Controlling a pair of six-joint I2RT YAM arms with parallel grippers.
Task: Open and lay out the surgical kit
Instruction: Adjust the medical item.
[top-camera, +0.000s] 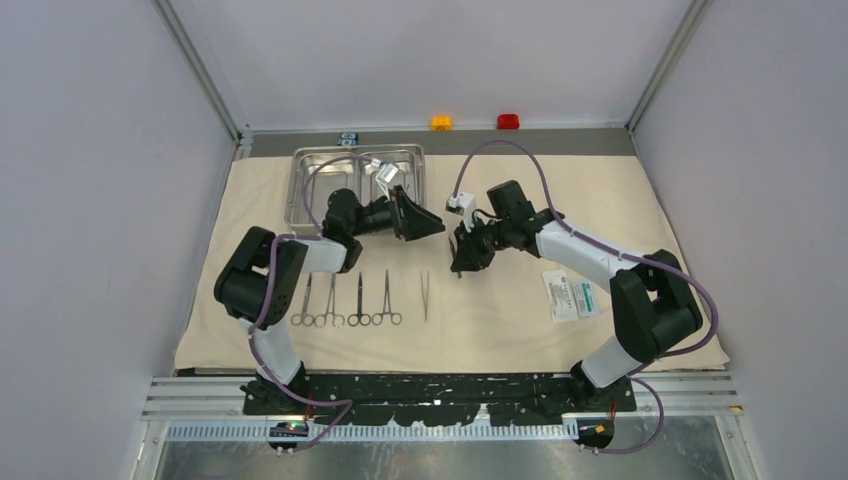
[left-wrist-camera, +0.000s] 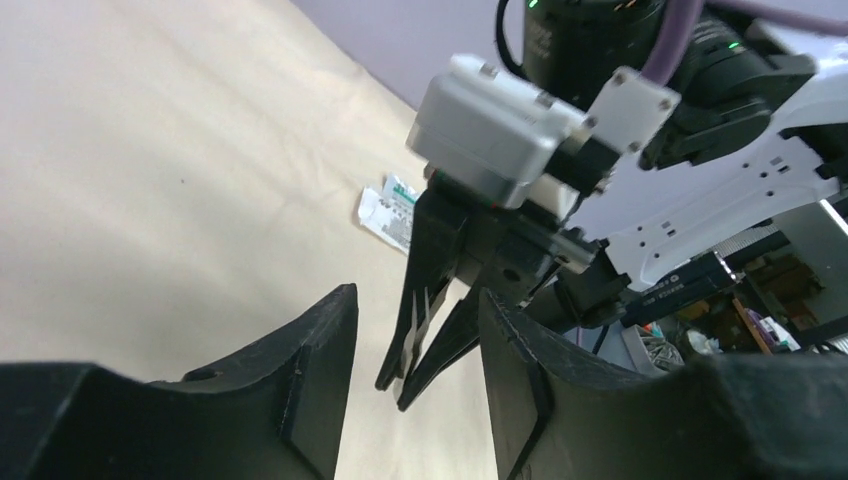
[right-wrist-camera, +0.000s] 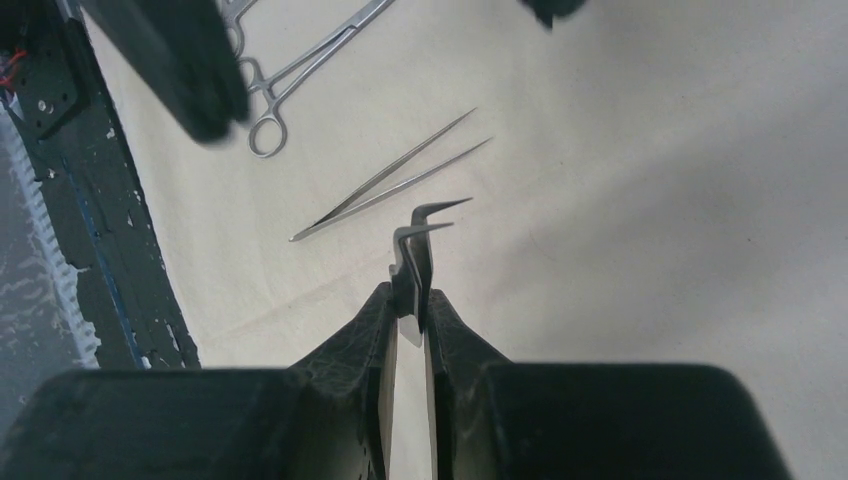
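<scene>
With right gripper (right-wrist-camera: 412, 300) pinching the bent tweezers (right-wrist-camera: 425, 225) poking out past its tips, gotta hold them up for left gripper (left-wrist-camera: 415, 295) to take between its spread jaws.

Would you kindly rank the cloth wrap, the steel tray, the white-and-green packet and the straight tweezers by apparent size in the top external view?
1. cloth wrap
2. steel tray
3. white-and-green packet
4. straight tweezers: roughly as long as the packet, but far thinner, so they cover less area.
</scene>
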